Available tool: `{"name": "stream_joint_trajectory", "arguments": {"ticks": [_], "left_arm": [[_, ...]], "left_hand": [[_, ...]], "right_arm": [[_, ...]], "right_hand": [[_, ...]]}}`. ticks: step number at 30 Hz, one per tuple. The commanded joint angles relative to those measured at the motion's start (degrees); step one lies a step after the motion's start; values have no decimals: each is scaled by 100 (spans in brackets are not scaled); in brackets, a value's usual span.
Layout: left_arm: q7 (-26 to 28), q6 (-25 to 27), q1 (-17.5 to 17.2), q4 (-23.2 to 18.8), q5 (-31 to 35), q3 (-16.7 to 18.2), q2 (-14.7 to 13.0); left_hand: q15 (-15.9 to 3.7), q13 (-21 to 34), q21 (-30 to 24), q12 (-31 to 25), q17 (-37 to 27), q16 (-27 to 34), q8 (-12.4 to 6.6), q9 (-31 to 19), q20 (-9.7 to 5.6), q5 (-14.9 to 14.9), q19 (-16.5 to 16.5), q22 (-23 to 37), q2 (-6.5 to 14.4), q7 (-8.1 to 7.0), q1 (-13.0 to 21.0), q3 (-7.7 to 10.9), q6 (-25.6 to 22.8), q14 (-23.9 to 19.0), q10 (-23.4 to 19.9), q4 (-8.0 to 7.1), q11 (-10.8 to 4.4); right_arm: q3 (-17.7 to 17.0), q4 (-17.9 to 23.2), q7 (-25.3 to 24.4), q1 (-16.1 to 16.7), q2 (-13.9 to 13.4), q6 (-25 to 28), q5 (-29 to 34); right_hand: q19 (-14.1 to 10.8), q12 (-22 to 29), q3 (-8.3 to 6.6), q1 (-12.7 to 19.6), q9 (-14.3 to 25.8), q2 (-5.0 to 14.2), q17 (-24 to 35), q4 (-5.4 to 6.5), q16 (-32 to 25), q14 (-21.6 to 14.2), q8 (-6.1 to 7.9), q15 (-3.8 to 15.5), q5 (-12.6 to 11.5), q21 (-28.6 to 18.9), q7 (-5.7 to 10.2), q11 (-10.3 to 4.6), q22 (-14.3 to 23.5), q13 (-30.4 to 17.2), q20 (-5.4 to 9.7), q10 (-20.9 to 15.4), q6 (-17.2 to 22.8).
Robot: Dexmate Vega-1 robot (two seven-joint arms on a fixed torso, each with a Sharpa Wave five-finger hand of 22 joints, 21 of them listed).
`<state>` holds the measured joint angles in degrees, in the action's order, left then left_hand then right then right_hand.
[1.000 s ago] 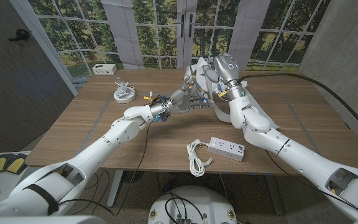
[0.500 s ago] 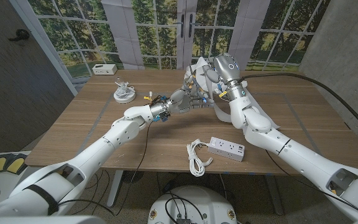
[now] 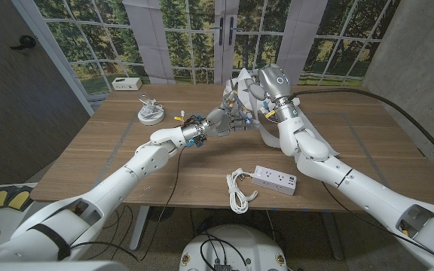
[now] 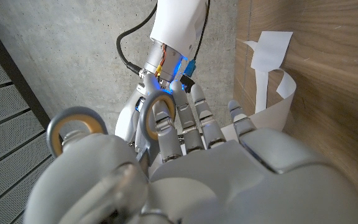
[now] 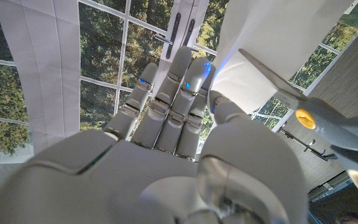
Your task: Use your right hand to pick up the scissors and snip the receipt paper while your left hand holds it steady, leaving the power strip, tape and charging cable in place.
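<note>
1. Holding the receipt (image 5: 328, 124), your right robot hand (image 3: 250, 82) is raised above the far middle of the table (image 3: 89, 154); the right wrist view shows the grey blades and yellow pivot just beside its thumb, opened in a V against the receipt (image 5: 272, 37).
2. Your left wrist view shows the scissors' ringed handles (image 4: 73, 127) with the left robot hand's own finger through one loop.
3. Your left robot hand (image 3: 221, 120) is up against the right one, holding the scissors to the receipt (image 3: 239, 81).
4. The receipt rises as a white strip between and above the two robot hands, and trails down to the table on the right robot hand's far side; in the left wrist view a curled length (image 4: 269, 56) lies on the wood just beyond the left fingertips.
5. The power strip (image 3: 274, 179) sits well toward you from both robot hands, near the table's front edge, with its white cord (image 3: 238, 190) bundled just beside it.
6. A coiled white cable (image 3: 150, 114) rests out to the left of your left robot hand, well apart from it.
7. A small white box (image 3: 126, 83) stands at the far left corner, beyond the cable.
</note>
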<state>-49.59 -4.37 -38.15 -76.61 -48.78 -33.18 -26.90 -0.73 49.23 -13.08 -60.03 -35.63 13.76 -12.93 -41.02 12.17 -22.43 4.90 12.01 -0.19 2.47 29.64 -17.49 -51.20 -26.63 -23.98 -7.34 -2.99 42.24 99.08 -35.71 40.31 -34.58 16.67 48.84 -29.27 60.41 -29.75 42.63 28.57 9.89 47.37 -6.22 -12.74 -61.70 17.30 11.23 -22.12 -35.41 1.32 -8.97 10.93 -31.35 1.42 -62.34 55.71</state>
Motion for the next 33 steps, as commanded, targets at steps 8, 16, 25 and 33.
{"name": "stream_joint_trajectory", "arguments": {"ticks": [8,16,25,33], "left_arm": [[-24,-12,-58,-21,-74,31,1],[-31,-3,-75,-19,-103,39,11],[16,-25,-121,-57,-120,65,6],[117,-44,-148,-73,-134,86,46]], "left_hand": [[-56,-13,16,-69,-38,25,-21,-18,17,53,-15,-16,608,0,208,256,-151,-51,-143,-3,-194],[-70,-13,17,-94,-38,24,-24,-15,17,109,-15,-18,862,-11,331,386,-171,-68,-167,16,-190],[-107,-23,13,-133,-28,22,-45,-26,16,206,-7,-20,1029,-34,544,557,-209,-111,-232,92,-222],[-155,2,-11,-190,-33,35,-79,-74,13,303,43,-17,1204,-103,920,975,-221,-185,-283,194,-262]], "right_arm": [[-16,90,39,53,-14,45,91],[-22,108,36,64,-8,62,112],[-22,115,40,70,-3,62,120],[-36,148,34,85,-25,65,144]], "right_hand": [[30,47,-70,146,31,89,35,-16,7,-6,-31,222,62,-35,-19,-33,8,9,-9,-12,75],[38,68,-87,136,45,87,31,-10,11,-13,-60,219,105,-46,-20,-29,6,10,-10,6,96],[50,94,-109,132,65,86,31,-11,17,-6,-90,218,143,-56,-15,-17,5,9,-13,15,106],[54,108,-124,123,83,80,32,-13,18,-2,-119,217,180,-70,-19,-32,4,34,-12,7,119]]}}
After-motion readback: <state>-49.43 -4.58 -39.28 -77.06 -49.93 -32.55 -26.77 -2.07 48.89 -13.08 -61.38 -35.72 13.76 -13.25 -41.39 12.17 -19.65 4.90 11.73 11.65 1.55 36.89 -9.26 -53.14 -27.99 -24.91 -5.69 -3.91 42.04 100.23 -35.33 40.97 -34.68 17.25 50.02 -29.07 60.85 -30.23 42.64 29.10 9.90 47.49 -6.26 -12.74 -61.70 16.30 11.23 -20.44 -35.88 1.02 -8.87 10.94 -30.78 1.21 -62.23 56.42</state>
